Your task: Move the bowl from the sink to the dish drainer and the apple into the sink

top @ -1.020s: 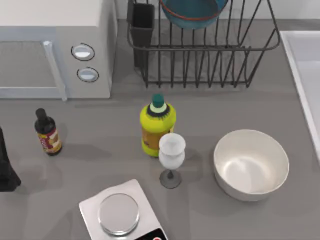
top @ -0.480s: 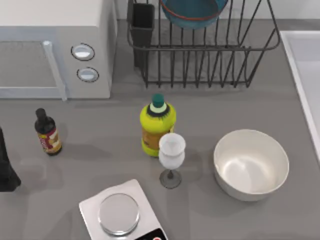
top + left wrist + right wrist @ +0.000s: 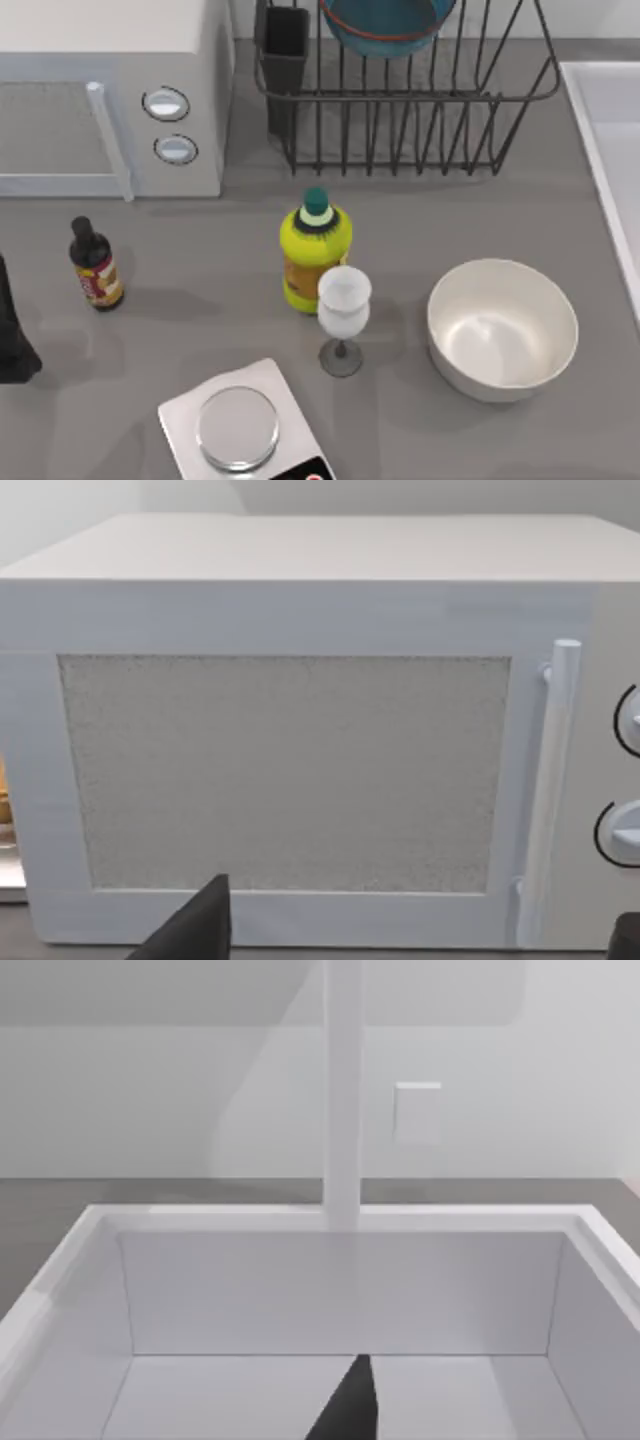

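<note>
Teal bowl (image 3: 385, 25) already leans in the black dish drainer (image 3: 400, 110), so that half looks finished. Right gripper (image 3: 345, 1415) hangs over the white sink (image 3: 330, 1290); whether it grips anything is unclear.

1. The top view looks straight down on the grey table (image 3: 500, 210).
2. The left wrist view faces the microwave (image 3: 300, 740) door close and level; the microwave (image 3: 110, 90) shows from above too.
3. The right wrist view looks down into the sink (image 3: 330, 1290), just ahead of the claw; its rim (image 3: 605, 130) is shared.
</note>
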You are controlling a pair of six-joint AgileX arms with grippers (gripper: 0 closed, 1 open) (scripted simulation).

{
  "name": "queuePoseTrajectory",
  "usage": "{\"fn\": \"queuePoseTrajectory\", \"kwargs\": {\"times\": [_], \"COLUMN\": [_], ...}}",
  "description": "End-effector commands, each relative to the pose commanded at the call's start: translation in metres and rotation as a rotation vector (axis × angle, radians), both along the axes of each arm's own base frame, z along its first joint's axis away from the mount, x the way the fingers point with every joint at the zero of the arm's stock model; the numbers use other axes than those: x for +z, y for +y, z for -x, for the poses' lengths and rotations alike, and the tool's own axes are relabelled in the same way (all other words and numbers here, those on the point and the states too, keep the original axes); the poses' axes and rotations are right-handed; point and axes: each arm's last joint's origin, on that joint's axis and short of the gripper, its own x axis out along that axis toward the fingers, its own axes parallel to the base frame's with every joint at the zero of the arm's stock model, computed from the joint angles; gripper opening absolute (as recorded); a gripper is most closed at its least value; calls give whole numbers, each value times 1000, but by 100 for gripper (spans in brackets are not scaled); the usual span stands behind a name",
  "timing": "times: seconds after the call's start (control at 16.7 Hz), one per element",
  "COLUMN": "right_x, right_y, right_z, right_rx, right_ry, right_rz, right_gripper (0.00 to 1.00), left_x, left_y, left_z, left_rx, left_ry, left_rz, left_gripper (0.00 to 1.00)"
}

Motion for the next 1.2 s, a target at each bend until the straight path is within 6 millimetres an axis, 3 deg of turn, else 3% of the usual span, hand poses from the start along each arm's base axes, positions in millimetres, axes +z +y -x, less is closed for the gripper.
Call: {"fn": "queuePoseTrajectory", "kwargs": {"times": [0.24, 0.3, 0.9, 1.2], "right_x": [0, 0, 1, 30], "right_y": [0, 0, 0, 13], "right_z": [0, 0, 0, -1], "right_rx": [0, 0, -1, -3], "right_ry": [0, 0, 0, 6], "right_rz": [0, 0, 0, 1], "right_gripper": [98, 100, 100, 100], "left_x": [0, 0, 0, 0], "left_y": [0, 0, 0, 0], "left_z": [0, 0, 0, 0], "left_rx": [0, 0, 0, 0], "left_ry": [0, 0, 0, 0], "left_rz": [0, 0, 0, 0], "left_gripper": [100, 100, 100, 100]}}
